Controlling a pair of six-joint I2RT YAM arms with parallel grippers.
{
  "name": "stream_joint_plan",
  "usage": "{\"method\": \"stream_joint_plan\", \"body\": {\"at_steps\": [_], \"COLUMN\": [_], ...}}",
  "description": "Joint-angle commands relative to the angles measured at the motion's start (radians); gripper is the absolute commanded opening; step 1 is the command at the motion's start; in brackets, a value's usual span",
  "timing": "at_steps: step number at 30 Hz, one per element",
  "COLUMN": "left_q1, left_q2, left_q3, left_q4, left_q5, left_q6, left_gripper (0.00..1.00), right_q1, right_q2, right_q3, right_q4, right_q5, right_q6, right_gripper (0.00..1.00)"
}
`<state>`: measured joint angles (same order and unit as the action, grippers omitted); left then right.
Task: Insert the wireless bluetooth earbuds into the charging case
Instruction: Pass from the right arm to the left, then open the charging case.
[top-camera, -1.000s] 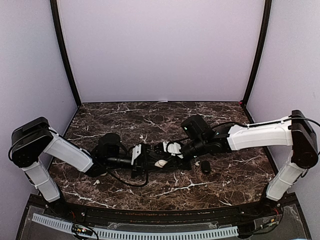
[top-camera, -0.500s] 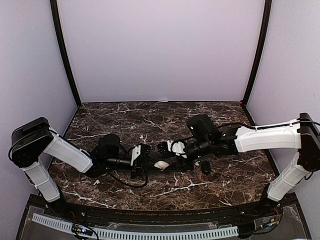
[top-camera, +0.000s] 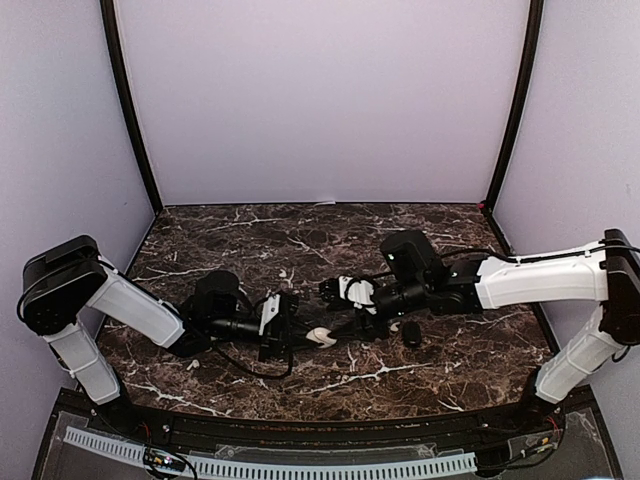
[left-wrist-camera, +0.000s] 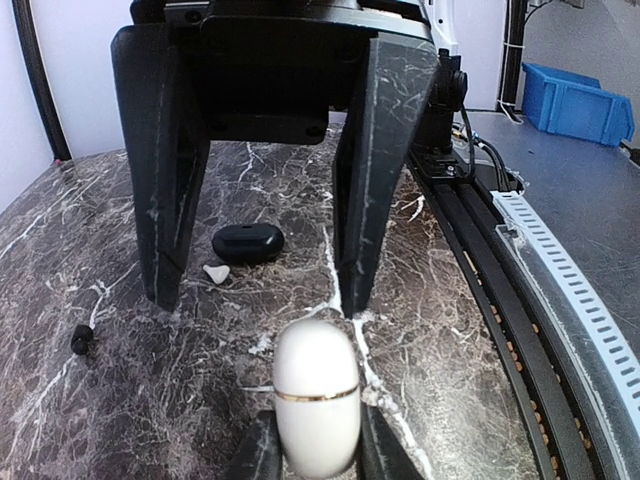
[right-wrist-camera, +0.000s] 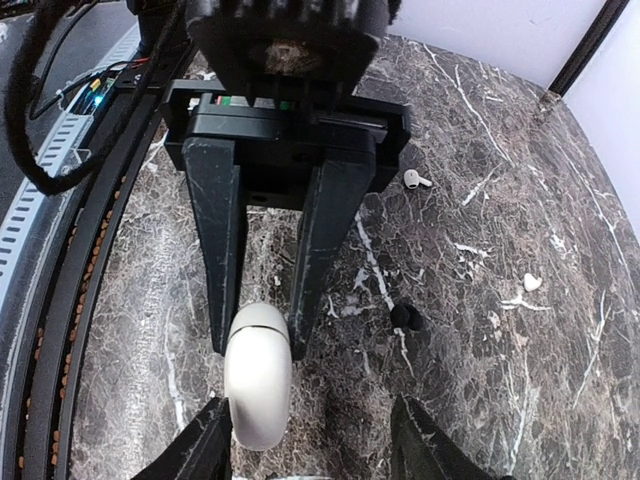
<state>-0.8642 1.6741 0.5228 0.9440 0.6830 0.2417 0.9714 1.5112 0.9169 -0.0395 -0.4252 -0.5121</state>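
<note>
My left gripper (left-wrist-camera: 318, 460) is shut on a white pebble-like charging case (left-wrist-camera: 316, 395) with a gold band; its lid looks closed. It also shows in the top view (top-camera: 320, 336) and the right wrist view (right-wrist-camera: 258, 375). My right gripper (right-wrist-camera: 315, 455) is open and empty, facing the left gripper, and the case's free end is beside its left finger (right-wrist-camera: 205, 450). A white earbud (left-wrist-camera: 215, 272) lies by a black case (left-wrist-camera: 247, 242). A black earbud (right-wrist-camera: 403, 318) lies on the marble to the side. More white earbuds (right-wrist-camera: 417, 180) lie farther off.
The black case (top-camera: 411, 333) sits on the marble table (top-camera: 450, 370) under the right arm. A white earbud (right-wrist-camera: 532, 282) lies toward the back. The table's near edge has a black rail and a white cable strip (left-wrist-camera: 560, 270).
My right arm has drawn back to the right, away from the left gripper. The left gripper, still holding the white case, has shifted slightly toward the near edge.
</note>
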Motion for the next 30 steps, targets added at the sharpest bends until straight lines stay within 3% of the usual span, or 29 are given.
{"method": "stream_joint_plan", "body": {"at_steps": [1,30], "left_q1": [-0.007,-0.007], "left_q2": [-0.035,-0.012], "left_q3": [-0.004,0.014], "left_q4": [0.000,0.019], "left_q5": [0.034,0.047], "left_q6": [-0.002,-0.025], "left_gripper": [0.20,0.19], "right_q1": [-0.010,-0.116], "right_q2": [-0.041,-0.189], "right_q3": [-0.026,-0.131], "right_q4": [0.069,0.176], "right_q5": [0.039,0.100], "right_q6": [0.033,0.147], "right_gripper": [0.53,0.51]}}
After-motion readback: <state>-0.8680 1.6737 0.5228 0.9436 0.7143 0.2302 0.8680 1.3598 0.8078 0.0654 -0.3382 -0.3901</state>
